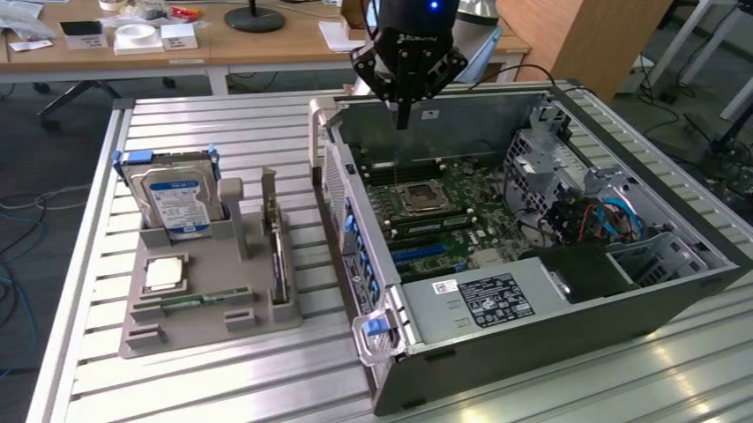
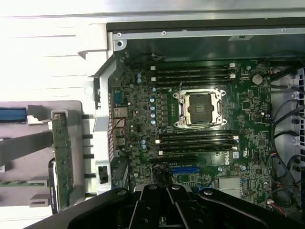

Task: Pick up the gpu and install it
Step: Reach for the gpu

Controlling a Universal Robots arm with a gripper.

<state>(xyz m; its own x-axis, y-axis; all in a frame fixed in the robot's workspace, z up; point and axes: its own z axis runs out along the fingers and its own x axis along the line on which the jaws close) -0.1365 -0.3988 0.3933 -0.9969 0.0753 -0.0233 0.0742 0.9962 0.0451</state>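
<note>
Handling first: the gpu [image 1: 278, 257] stands on its long edge in a slot of the grey holder [image 1: 194, 333], which sits on the slatted table [image 1: 212, 132] to the exterior view's left of the open computer case [image 1: 565, 326]. Nothing is touching it. I judge it light, stiff and fragile, best pinched across the thin board at its free upper edge, clear of the components. My gripper [image 1: 403, 122] hangs empty over the motherboard [image 1: 459, 220], fingers pressed together. Room above the holder looks open to me. The hard drive [image 1: 176, 201] and a holder post stand near the card, though, and the case's side wall rises between holder and motherboard, an edge any carry must clear.
</note>
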